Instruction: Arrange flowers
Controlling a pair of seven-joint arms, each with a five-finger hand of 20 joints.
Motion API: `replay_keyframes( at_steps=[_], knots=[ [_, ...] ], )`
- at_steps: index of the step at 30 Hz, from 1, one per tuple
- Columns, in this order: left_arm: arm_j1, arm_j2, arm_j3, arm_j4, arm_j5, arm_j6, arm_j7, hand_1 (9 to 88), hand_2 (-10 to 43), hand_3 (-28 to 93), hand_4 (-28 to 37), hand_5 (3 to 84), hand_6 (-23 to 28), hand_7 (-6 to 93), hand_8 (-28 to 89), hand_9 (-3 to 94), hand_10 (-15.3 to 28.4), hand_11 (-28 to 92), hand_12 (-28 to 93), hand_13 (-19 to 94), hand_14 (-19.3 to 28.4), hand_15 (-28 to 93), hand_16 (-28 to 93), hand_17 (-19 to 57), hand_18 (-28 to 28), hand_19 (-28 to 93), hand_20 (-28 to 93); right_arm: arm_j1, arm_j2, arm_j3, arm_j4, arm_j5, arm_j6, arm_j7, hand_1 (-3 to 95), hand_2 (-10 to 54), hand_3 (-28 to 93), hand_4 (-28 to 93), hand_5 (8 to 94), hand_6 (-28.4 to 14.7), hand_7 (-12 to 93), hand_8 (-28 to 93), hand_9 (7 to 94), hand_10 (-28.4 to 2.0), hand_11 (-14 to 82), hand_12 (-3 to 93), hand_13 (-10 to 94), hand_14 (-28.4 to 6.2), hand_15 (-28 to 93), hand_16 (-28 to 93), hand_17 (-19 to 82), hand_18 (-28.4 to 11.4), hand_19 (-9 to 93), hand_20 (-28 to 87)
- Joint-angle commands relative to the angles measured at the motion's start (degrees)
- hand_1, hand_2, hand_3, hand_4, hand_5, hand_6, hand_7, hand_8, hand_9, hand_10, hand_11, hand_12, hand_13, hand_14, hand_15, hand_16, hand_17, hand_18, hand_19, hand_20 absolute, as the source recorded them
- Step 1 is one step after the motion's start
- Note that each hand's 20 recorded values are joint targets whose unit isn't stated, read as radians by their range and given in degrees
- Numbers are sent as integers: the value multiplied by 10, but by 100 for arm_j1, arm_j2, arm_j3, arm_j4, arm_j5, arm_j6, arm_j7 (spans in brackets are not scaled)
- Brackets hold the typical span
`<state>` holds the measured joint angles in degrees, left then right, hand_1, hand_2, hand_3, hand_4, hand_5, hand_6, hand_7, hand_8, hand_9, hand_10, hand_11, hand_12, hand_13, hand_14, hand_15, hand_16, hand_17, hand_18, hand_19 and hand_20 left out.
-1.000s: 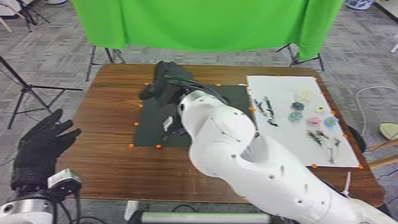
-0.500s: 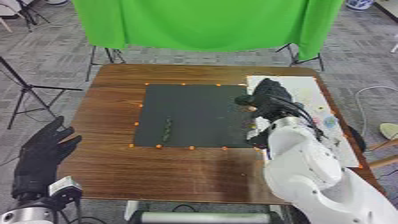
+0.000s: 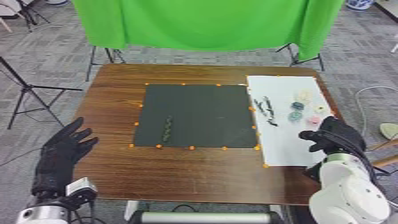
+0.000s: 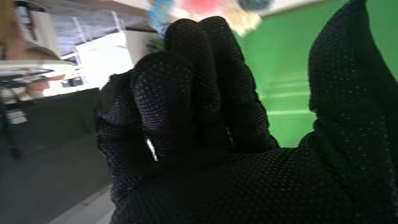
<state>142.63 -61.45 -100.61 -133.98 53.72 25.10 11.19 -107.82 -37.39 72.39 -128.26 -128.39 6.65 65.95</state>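
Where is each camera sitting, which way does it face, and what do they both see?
Head view: on the robot's head, looking forward and down at the table; the left hand and the right hand show, with part of each arm.
Right wrist view: on the right arm's wrist, looking along that hand's palm and curled fingers past the flowers toward the green cloth.
Shared: the right hand, the green cloth and the pink flower.

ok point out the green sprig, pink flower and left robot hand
Green sprig (image 3: 167,129): head view, on its middle
Pink flower (image 3: 314,120): head view, on its bloom
Left robot hand (image 3: 60,154): head view, on the palm
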Motion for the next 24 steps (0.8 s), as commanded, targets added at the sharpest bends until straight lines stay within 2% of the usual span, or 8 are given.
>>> replay_keyframes(
  at_steps=[1,5,8,12,16,24],
  knots=[
    [31,13,9,16,16,-84,-48,251,68,813,-186,340,86,137,-99,309,184,264,80,255,255,489,-96,-76,238,651,-68,-491,-52,213,99,74,-198,268,286,-90,832,-236,624,-132,276,-131,599,-249,592,198,617,-176,853,124,309,-284,932,403],
    [63,20,-13,7,-2,-59,-8,250,68,813,-186,340,85,137,-99,310,185,264,80,255,255,489,-96,-76,239,650,-66,-543,3,312,141,-49,-122,373,292,-93,832,-238,621,-135,273,-130,592,-252,594,193,611,-178,855,116,307,-284,932,399],
    [47,9,-10,6,9,-83,-43,251,68,813,-186,339,85,138,-100,310,185,264,80,255,254,489,-96,-77,239,650,-65,-675,48,498,107,-186,28,472,297,-94,832,-239,621,-135,273,-129,591,-252,595,189,609,-179,856,110,306,-284,932,398],
    [53,-11,-10,3,3,-82,-56,251,68,812,-186,340,85,138,-100,310,185,264,80,255,254,490,-95,-76,238,650,-63,-705,20,623,135,-150,-87,517,302,-95,832,-240,624,-138,267,-129,592,-254,594,184,609,-179,858,104,306,-284,932,397],
    [51,-13,11,12,-8,-82,-39,251,68,812,-186,340,86,138,-101,310,185,264,80,255,254,490,-95,-76,239,649,-62,-564,-30,542,279,-8,-145,526,308,-95,830,-240,629,-140,257,-126,593,-256,593,181,611,-180,859,99,306,-284,932,396],
    [26,-46,-19,7,-2,-120,-94,251,68,813,-185,340,85,139,-101,311,185,266,80,255,253,489,-96,-76,239,649,-60,-25,-125,105,638,148,-133,632,326,-95,823,-239,644,-143,238,-119,598,-259,591,174,614,-181,862,92,310,-284,932,394]
  ],
)
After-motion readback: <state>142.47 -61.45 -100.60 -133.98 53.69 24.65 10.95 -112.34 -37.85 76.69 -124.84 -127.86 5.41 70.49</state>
